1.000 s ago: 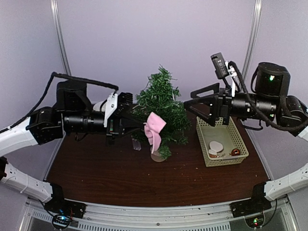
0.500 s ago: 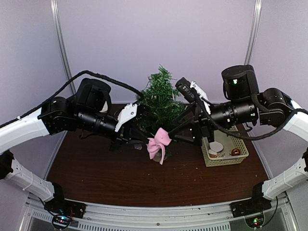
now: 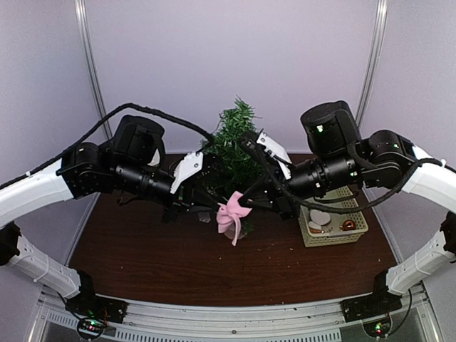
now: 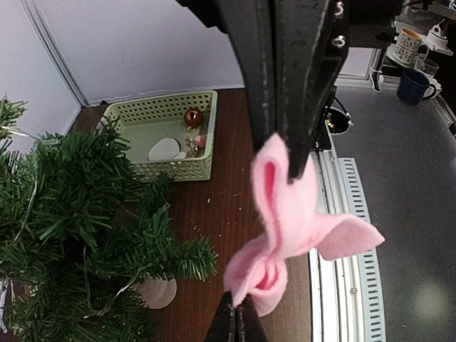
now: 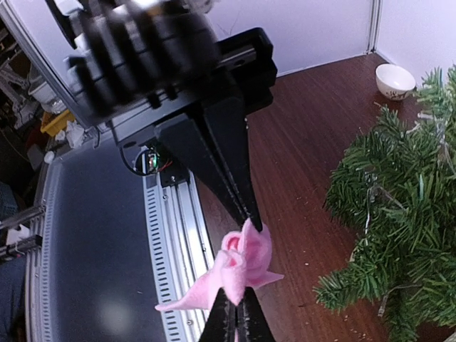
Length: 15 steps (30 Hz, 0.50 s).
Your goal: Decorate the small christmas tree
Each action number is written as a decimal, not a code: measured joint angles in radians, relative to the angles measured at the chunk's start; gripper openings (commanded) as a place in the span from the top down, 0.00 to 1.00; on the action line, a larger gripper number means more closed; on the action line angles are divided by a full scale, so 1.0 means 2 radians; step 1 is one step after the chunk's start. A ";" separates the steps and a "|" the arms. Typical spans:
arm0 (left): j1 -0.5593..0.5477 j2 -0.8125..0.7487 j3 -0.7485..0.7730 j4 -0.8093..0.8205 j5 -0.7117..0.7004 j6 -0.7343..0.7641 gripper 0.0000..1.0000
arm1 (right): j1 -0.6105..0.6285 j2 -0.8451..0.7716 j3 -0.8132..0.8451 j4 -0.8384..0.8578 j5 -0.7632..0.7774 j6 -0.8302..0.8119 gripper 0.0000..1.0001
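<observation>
Moved since half a second ago: right gripper (image 3: 247,202), carried further left and brought onto the pink bow (image 3: 231,216).
Left gripper (image 3: 218,208): left of centre, fingers pinched tight on the pink bow.
Pink bow: centre of frame, held clear of the brown table (image 3: 142,249) between both pincers, one tail hanging down.
Small christmas tree (image 3: 236,142): upright at centre, just behind the bow, top seen above both arms.
Right gripper: just right of the bow, fingers closed on it.
Pale green basket (image 3: 354,214): right of centre on the table; a white disc (image 3: 320,216) and a bronze bauble (image 3: 348,225) contained.
</observation>
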<state>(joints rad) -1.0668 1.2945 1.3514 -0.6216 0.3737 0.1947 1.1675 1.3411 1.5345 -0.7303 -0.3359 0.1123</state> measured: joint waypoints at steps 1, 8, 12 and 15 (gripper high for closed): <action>0.002 -0.002 -0.002 0.002 -0.002 -0.003 0.89 | 0.000 -0.001 0.000 0.001 0.002 -0.001 1.00; 0.039 -0.067 -0.088 0.072 -0.032 -0.065 0.51 | 0.002 -0.036 -0.034 0.045 0.063 -0.001 1.00; 0.063 -0.120 -0.153 0.131 -0.060 -0.117 0.44 | 0.002 -0.064 -0.074 0.109 0.096 0.002 1.00; 0.065 -0.142 -0.185 0.170 -0.077 -0.145 0.36 | 0.002 -0.058 -0.085 0.156 0.105 0.004 1.00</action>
<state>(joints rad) -0.9375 1.0107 0.9821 -0.2813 0.2192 -0.0948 1.1713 1.2247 1.3651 -0.4191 -0.1257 0.1204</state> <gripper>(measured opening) 0.579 0.025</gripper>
